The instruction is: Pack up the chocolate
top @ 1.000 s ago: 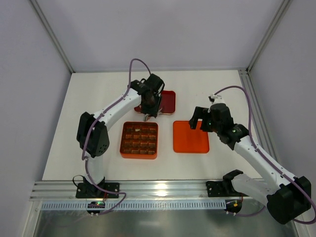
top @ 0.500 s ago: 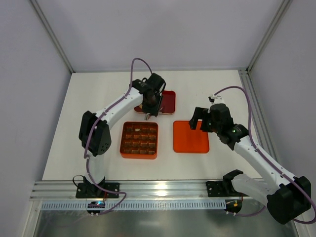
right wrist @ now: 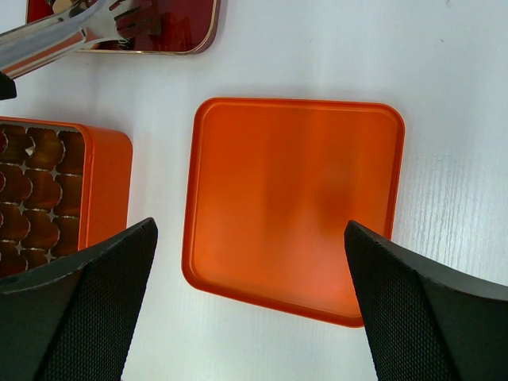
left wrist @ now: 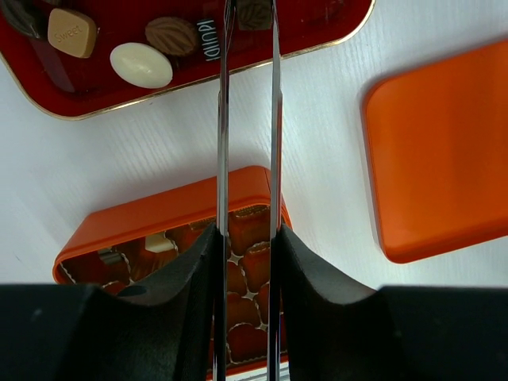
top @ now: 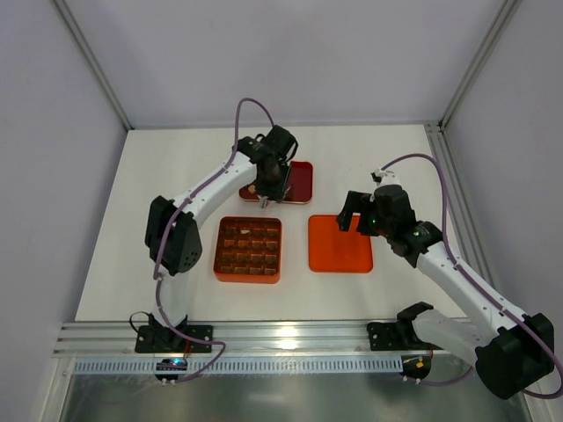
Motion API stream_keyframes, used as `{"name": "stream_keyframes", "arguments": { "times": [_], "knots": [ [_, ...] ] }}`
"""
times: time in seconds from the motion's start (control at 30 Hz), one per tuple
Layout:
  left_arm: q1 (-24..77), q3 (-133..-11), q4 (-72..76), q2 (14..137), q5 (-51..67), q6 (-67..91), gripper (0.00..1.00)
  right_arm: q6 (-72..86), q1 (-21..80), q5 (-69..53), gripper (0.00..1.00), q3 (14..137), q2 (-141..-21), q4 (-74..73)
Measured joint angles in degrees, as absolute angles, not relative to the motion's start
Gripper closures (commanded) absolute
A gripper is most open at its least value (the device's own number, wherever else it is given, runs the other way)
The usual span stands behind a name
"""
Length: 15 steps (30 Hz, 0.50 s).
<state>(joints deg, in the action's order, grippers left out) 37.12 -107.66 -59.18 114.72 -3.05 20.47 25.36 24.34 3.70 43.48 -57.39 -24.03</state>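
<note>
My left gripper [left wrist: 246, 238] [top: 271, 176] is shut on a pair of metal tongs [left wrist: 248, 119], whose blades reach out over the dark red tray [left wrist: 317, 24]. A brown chocolate [left wrist: 254, 12] lies between the blade tips at the frame's top edge; I cannot tell whether it is pinched. More chocolate lies loose in that tray: a cream oval [left wrist: 140, 65], a brown leaf [left wrist: 172, 34] and a tan square [left wrist: 72, 32]. The orange grid box [top: 248, 249] [left wrist: 159, 210] lies below the tongs. My right gripper [right wrist: 250, 270] [top: 354, 214] hangs open above the flat orange lid [right wrist: 294, 206].
The lid [top: 339, 243] lies on the white table right of the box [right wrist: 107, 182], with a strip of bare table between them. The red tray [top: 297, 180] sits behind the box. Side walls close the table in on the left, right and back.
My left gripper has shifted a little farther back over the red tray, and the tong blades have drawn slightly closer together. The right arm has not moved.
</note>
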Motion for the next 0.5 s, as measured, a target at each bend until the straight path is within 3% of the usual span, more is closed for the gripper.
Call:
{"name": "stream_keyframes", "arguments": {
  "times": [0.5],
  "knots": [
    [37.12,-111.55,-60.36,117.45,-4.03,19.88,0.67,25.36,24.32,3.70,0.00,43.11,-57.39,-24.03]
  ]
}}
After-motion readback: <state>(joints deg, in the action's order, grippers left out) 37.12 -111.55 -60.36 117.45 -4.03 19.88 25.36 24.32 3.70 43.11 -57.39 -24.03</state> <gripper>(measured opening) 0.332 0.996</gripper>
